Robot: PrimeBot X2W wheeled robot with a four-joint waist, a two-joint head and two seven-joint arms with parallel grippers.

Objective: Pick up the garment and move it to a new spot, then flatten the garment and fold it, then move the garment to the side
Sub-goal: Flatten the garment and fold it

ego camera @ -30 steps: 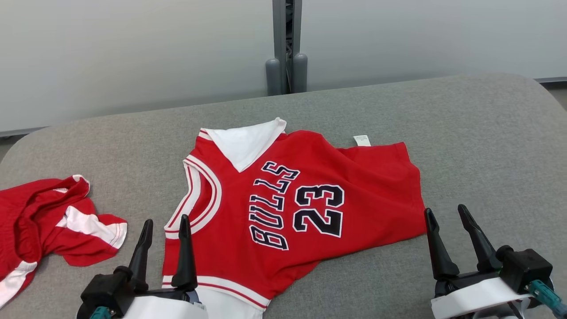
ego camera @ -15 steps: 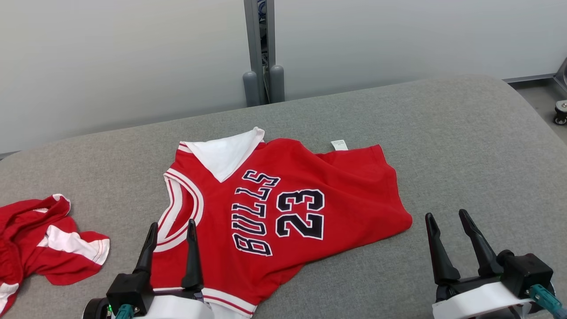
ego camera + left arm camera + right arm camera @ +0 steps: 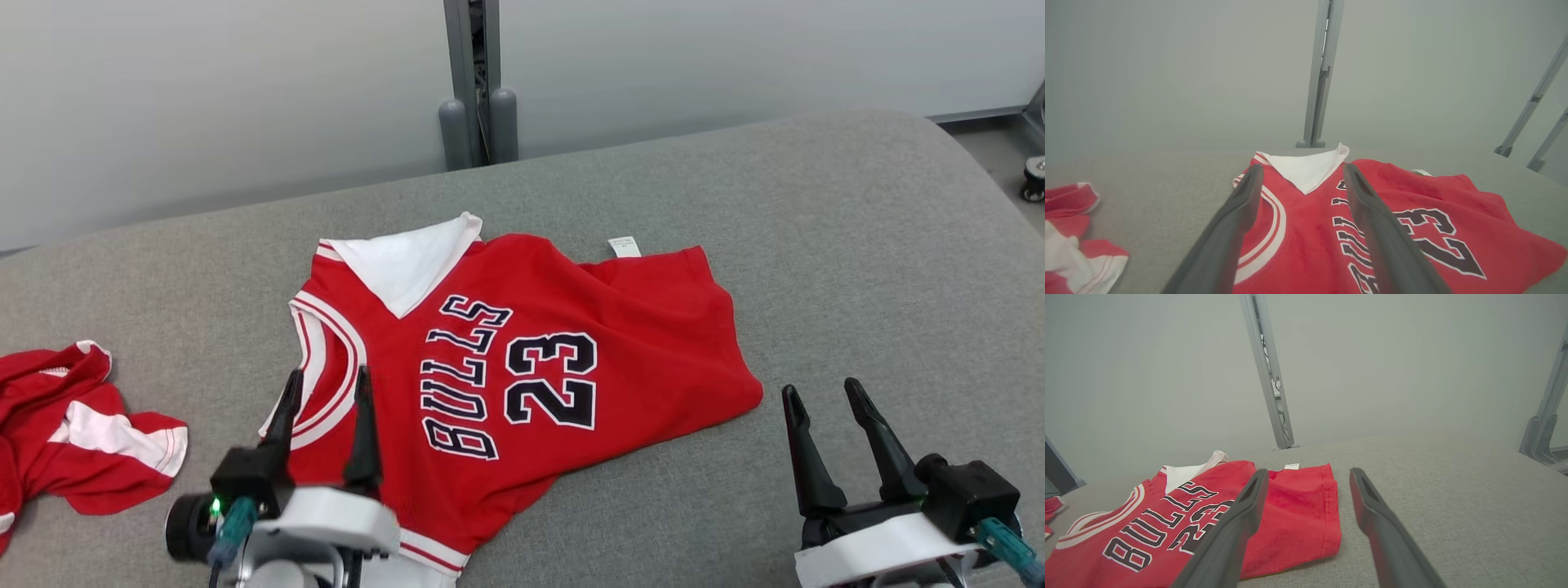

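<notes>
The left hand (image 3: 328, 376) is hovering over the near left part of the red basketball jersey (image 3: 653, 343), its two long dark fingers spread apart with nothing between them. In the head view those fingers are showing in front of the white-striped armhole trim (image 3: 326, 367); in the left wrist view the left hand (image 3: 1302, 169) is pointing along the jersey (image 3: 1310, 228) toward the white neck panel (image 3: 1306, 169). The fingertips are not touching the cloth.

The right hand (image 3: 820, 388) is also standing open and holding nothing, its fingers rising just beside the jersey's right corner, over bare desk. In the right wrist view the right hand (image 3: 1308, 473) is showing its left finger in front of the jersey (image 3: 1298, 510) hem and its other finger over grey surface.

The jersey is lying mostly flat, front up, near the middle of the grey fabric-covered desk (image 3: 857, 245), turned so that the black "BULLS" lettering and the number 23 are running sideways. Some folds are gathering at its far edge, where a small white label (image 3: 624, 246) is sticking out.

A crumpled red-and-white garment (image 3: 73, 433) is lying well apart at the desk's left edge. Behind the desk, a grey upright post (image 3: 472, 82) is standing against a pale wall (image 3: 204, 98).
</notes>
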